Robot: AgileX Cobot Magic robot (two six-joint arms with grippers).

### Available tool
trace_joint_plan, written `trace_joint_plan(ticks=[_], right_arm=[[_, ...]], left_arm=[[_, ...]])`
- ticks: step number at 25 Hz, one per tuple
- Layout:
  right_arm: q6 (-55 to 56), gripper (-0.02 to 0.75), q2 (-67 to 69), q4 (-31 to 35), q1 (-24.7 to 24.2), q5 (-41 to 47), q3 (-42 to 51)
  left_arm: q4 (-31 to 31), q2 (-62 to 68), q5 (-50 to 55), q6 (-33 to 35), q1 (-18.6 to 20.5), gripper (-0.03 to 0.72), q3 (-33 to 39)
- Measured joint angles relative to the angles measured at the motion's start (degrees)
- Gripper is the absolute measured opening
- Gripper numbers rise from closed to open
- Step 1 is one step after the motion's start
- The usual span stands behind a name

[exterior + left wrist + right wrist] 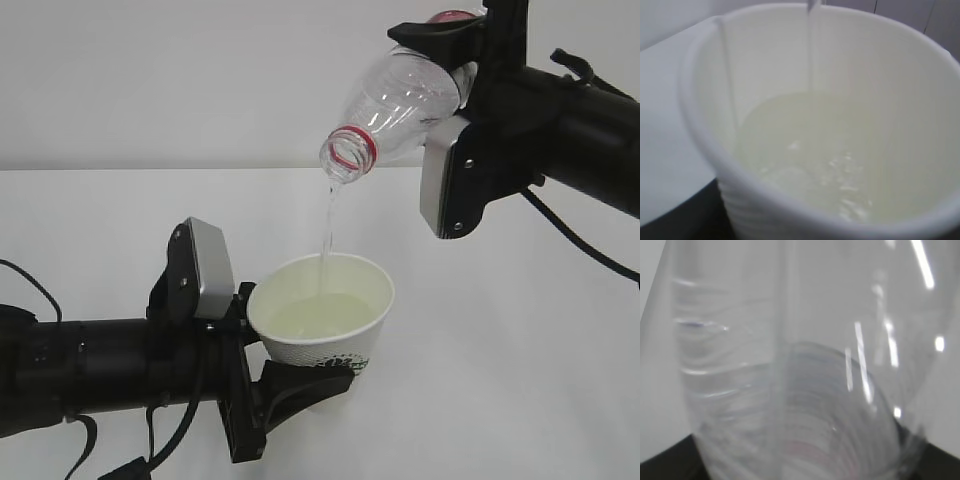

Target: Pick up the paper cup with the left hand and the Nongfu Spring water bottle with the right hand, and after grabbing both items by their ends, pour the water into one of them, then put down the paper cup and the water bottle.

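Exterior view shows my left jaws [285, 375] clamped low on the small white paper cup [322, 318], soft-walled and growing heavier, while my right jaws [450, 55] grip the clear ribbed plastic bottle [400, 105] tilted above, pouring water [326, 225].

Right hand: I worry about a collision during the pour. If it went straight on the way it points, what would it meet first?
The right hand, clamped on the water bottle, points about level and left. Past the bottle's mouth, it would probably pass above the paper cup and meet nothing nearby; depth is uncertain.
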Motion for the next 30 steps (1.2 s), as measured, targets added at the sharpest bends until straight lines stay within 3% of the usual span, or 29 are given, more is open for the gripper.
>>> trace_joint_plan(ticks=[30], right_arm=[[0.0,0.474,0.0,0.0,0.0,-0.09,0.0]], left_arm=[[-0.2,0.0,0.08,0.0,0.0,0.489,0.0]])
